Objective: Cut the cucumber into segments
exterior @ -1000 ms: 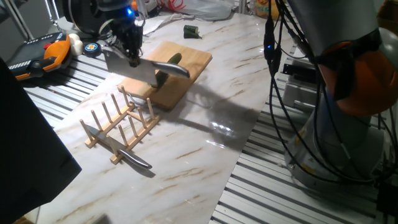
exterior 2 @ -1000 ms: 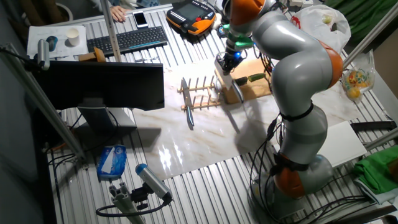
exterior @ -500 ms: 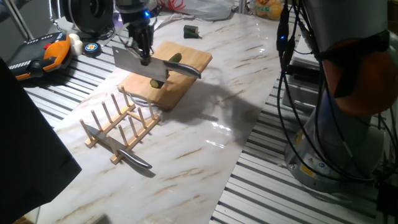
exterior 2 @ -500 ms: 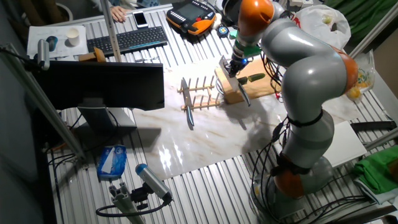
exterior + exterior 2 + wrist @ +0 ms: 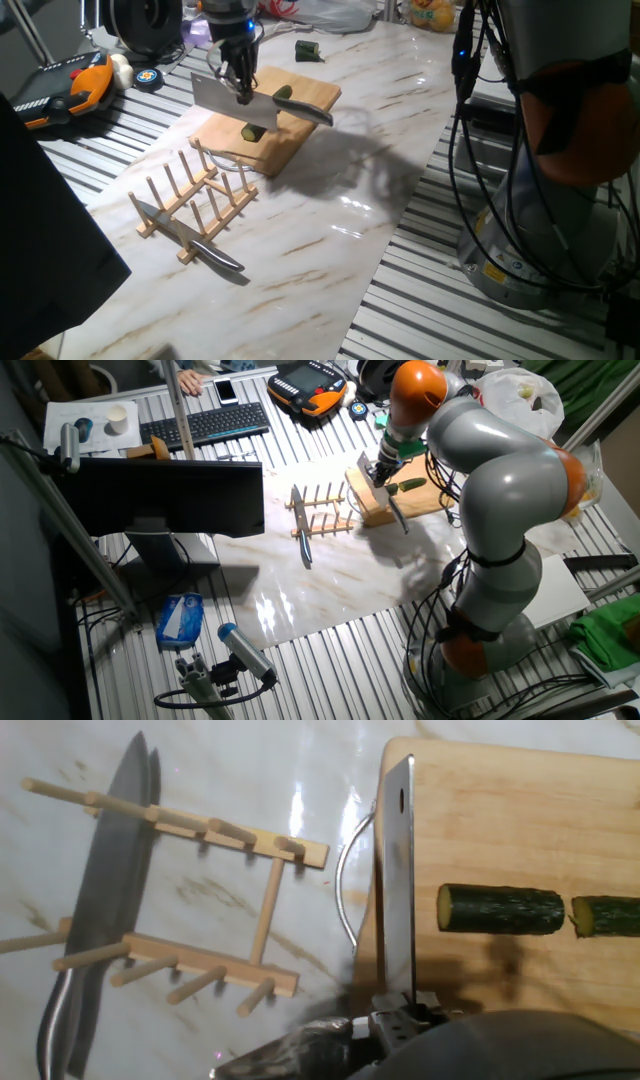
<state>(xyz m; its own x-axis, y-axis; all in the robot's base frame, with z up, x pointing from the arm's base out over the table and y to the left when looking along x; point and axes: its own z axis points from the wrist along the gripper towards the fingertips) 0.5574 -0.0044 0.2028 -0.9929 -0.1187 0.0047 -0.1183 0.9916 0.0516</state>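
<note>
Mostly the arm [image 5: 500, 490] fills the right half of the other fixed view, its grey links blocking part of the desk [image 5: 330, 200] behind it. On the marble desk, upper centre of one fixed view, lies the wooden board [image 5: 300, 100], and the metal loop handle at its near end shows also in the hand view. Lower left of that board stands a wooden peg rack [image 5: 190, 205] with a second knife [image 5: 190, 238] lying through it; in the hand view the rack's left end and that knife's handle are cut off by the frame edge.

The tool [image 5: 238, 88] hangs over the board's left part, clamped on the blade of a cleaver [image 5: 397, 880]; in the hand view the fingers are lost in a dark blur along the bottom edge, so the grip itself is hard to make out. The blade is seen edge-on just left of the cucumber [image 5: 500, 909], which lies across the board, apart from the steel. Right of it, past a thin gap, sits 1 of the segments [image 5: 606, 916], cut off by the frame's right edge. A small dark green stub [image 5: 308, 50] rests on the desk beyond the board.
</note>
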